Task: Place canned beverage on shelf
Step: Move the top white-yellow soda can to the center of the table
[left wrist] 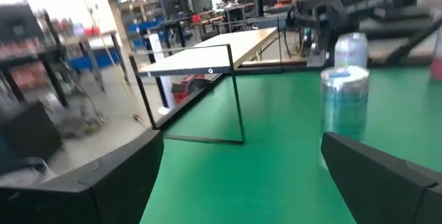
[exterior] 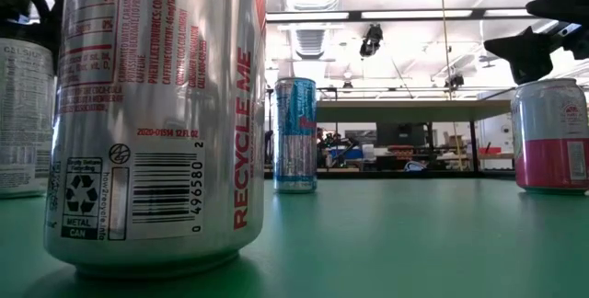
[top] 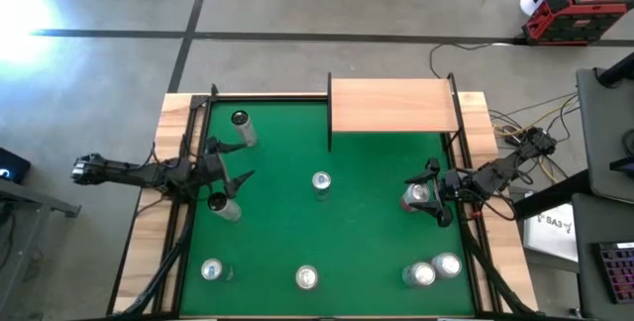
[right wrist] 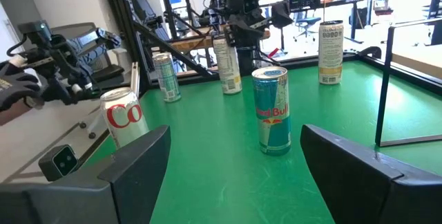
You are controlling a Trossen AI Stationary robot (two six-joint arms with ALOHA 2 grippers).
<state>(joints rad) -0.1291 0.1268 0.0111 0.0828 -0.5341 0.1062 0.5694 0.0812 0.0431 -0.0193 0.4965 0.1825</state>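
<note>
While right gripper (top: 428, 200) gapes beside can (top: 416, 197), shelf (top: 393, 105) edge near

Green tabletop (top: 367, 232): matt, felt-like cloth. Shelf (top: 392, 105): pale, smooth wood board on thin black metal posts. Cans, e.g. blue-and-silver one (right wrist: 271, 110): glossy metal, printed. Table side rims (top: 149, 224): light bare wood.

Blue-and-silver can (right wrist: 270, 110) on green felt table (right wrist: 207, 175); pale-wood shelf (top: 393, 105).

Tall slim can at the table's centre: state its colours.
Blue and silver with red lettering, the tall slim can shows best in the right wrist view.
</note>
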